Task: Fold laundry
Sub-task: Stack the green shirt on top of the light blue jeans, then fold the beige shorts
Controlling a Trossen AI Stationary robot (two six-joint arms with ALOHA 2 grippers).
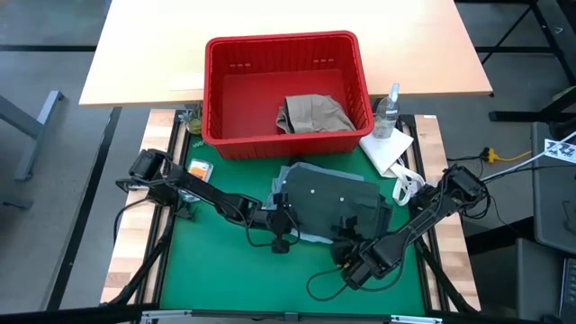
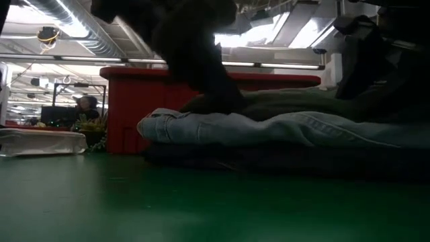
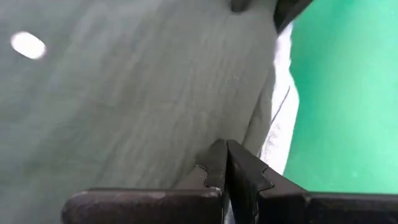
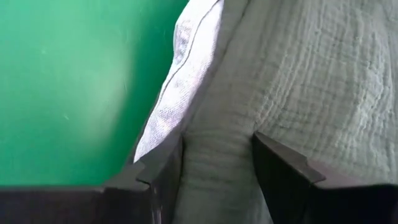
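Between my right gripper's (image 4: 217, 168) spread fingers (image 4: 283, 171) sat a ridge of the dark olive green piece (image 4: 311, 74), straddled but, as far as I could judge, not yet pinched; light blue denim (image 4: 180, 68) edged the green mat (image 4: 68, 81) beside it.

At the left wrist, my left gripper (image 3: 225, 171) had its fingers pressed together at the olive cloth's edge; whether any fabric was caught I could not tell.

From table height, the olive piece lay on the denim, with dark navy jeans (image 2: 269, 161) beneath.

From above, the stack lay mid-mat, a beige khaki piece (image 1: 313, 114) in the red basket (image 1: 216, 99). For a clean fold, I judged I should grip only the top layer and lift both sides evenly.
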